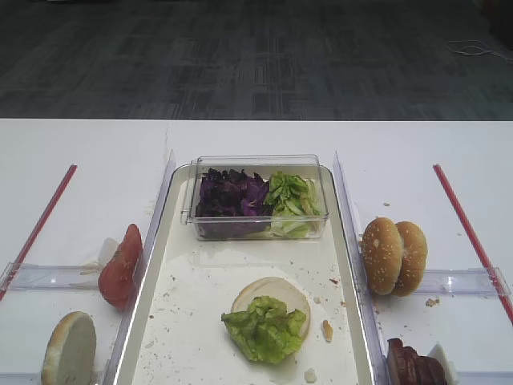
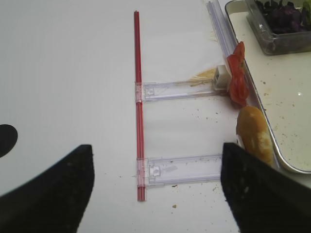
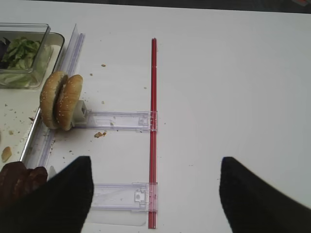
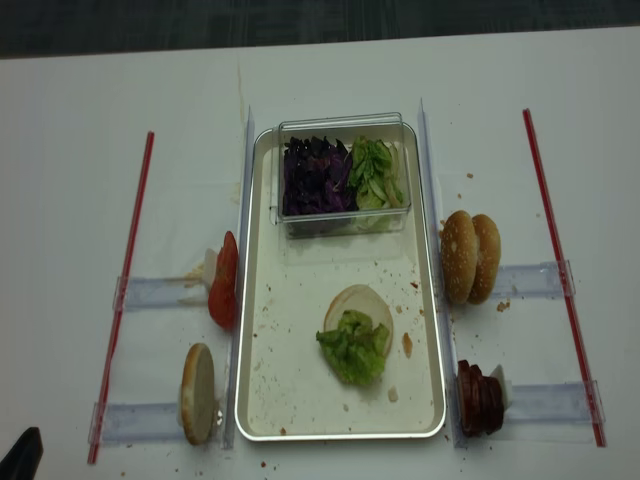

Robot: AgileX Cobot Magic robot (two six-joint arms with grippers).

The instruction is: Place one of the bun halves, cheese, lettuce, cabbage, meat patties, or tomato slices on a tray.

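The long white tray point(image 1: 200, 321) runs down the middle. On it lies a flat pale bun half point(image 1: 276, 293) with a clump of lettuce point(image 1: 266, 327) on top. Purple cabbage point(image 1: 231, 195) and more lettuce point(image 1: 292, 196) fill a clear tub. Two sesame bun halves point(image 1: 393, 255) stand on edge right of the tray, with meat patties point(image 1: 413, 365) nearer. Tomato slices point(image 1: 120, 265) and another bun half point(image 1: 70, 349) stand left of it. My right gripper point(image 3: 155, 194) is open and empty over the table right of the patties point(image 3: 19, 179). My left gripper point(image 2: 155, 189) is open and empty beside the left bun half point(image 2: 253, 136).
The clear tub point(image 1: 256, 164) sits at the tray's far end. Red strips point(image 1: 465, 224) point(image 1: 40, 220) with clear plastic holders point(image 3: 121, 119) point(image 2: 180, 90) lie on both sides. Crumbs dot the tray and table.
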